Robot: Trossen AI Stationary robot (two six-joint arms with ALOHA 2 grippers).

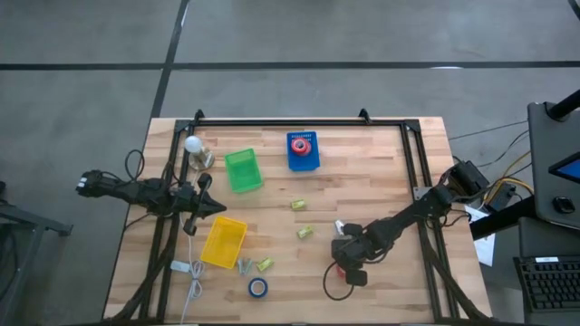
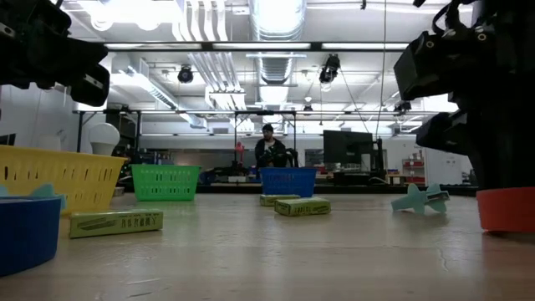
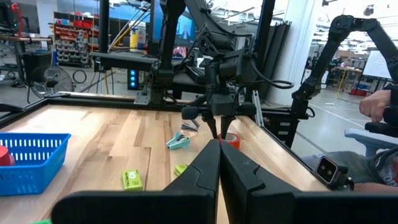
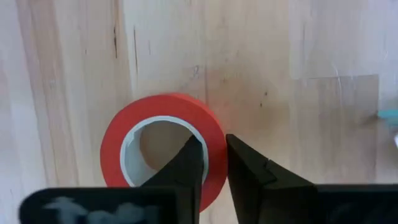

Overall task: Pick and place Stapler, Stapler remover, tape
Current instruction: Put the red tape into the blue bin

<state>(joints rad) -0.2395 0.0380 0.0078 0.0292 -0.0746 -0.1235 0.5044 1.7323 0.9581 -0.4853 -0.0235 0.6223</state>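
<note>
Here the right gripper (image 4: 211,163) stands straight over a red tape roll (image 4: 163,148) lying flat on the wooden table (image 1: 381,172), toward the table's near right part. One finger sits inside the roll's pale core hole and the other outside its red rim, so the roll's wall lies between the jaws, pinched at one side. In the high view the same gripper (image 1: 347,263) covers most of the roll. Left of that roll along the table's near edge lies a blue tape roll (image 1: 258,288), beside a yellow bin (image 1: 223,242). Another red roll (image 1: 301,143) rests in the blue bin (image 1: 304,159) farther back. The left gripper (image 3: 219,163) waits near the table's left edge, jaws pressed together.
</note>
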